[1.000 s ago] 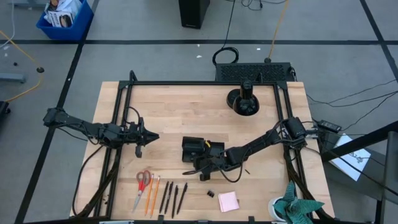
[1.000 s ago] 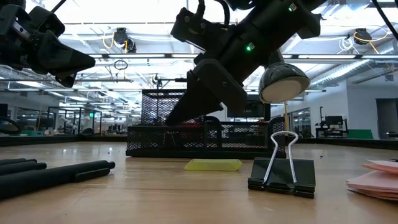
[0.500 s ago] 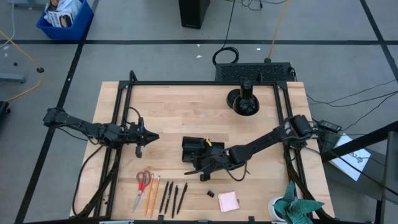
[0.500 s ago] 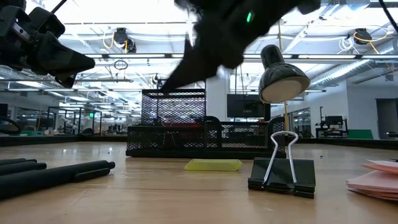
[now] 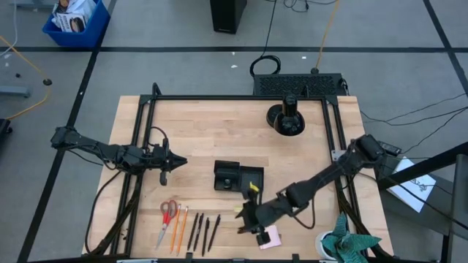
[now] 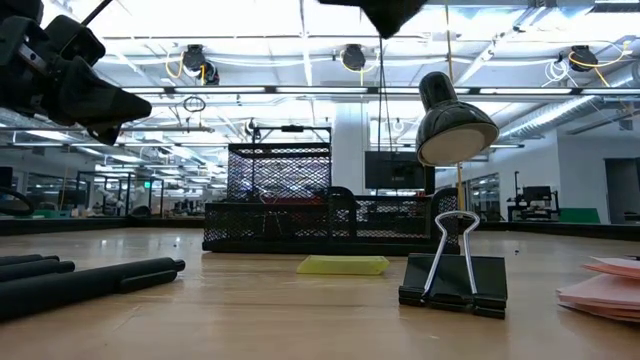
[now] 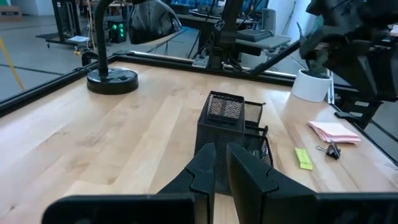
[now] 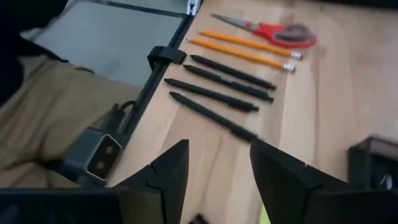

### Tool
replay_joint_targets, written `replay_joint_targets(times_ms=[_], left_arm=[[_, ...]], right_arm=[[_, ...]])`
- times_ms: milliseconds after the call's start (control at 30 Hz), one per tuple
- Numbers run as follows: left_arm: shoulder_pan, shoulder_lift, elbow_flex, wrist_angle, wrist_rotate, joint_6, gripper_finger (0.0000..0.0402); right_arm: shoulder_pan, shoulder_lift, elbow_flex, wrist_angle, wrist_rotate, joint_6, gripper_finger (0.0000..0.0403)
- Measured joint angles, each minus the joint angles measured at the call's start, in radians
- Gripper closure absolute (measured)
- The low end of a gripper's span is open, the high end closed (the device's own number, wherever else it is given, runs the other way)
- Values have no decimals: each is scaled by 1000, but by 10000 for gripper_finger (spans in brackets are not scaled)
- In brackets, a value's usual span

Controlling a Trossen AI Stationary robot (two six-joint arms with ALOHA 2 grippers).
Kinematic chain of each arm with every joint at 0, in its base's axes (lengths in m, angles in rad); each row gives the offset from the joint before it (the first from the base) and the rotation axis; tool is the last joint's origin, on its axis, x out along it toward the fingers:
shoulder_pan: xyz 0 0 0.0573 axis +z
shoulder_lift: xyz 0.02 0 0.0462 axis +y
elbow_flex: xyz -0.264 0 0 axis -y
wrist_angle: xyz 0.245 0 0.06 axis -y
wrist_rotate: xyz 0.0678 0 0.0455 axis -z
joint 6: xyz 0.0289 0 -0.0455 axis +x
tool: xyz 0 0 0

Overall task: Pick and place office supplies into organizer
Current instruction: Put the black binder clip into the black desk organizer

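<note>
The black mesh organizer [image 5: 238, 177] stands mid-table, with yellow sticky notes on the wood in front of the middle of its near side. Along the near edge lie red-handled scissors [image 5: 168, 212], orange pencils [image 5: 179, 228] and dark pens [image 5: 202, 232]. A pink sticky-note pad [image 5: 270, 237] lies right of them, and a black clip [image 6: 452, 278] stands near it. My right gripper [image 5: 245, 217] hovers open above the wood between pens and pad, with nothing between its fingers [image 8: 217, 177]. My left gripper [image 5: 172, 161] waits shut, left of the organizer.
A round black lamp stand [image 5: 287, 118] sits at the table's far side. A teal plant in a white pot [image 5: 349, 242] is at the near right corner. Black frame rails [image 5: 146, 131] run along the table's edges. Bare wood lies between the organizer and the pens.
My right gripper has drawn back from the organizer's near side. It rose and swung toward the table's near edge, and now hangs over the wood between the pens and the sticky-note pad. The supplies lie where they were.
</note>
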Motion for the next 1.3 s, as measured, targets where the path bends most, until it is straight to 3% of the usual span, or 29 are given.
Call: replay_joint_targets(times_ms=[233,333,633,1300], left_arm=[[0,0,0,24,0,74,357],[0,0,0,20,0,116,357],[0,0,0,20,0,136,357],[0,0,0,22,0,131,357]], right_arm=[[35,4,-44,-2,7,283,230],[43,5,-101,23,79,379,229],[46,10,-295,285,136,636,229],[118,88,-287,346,178,602,229]])
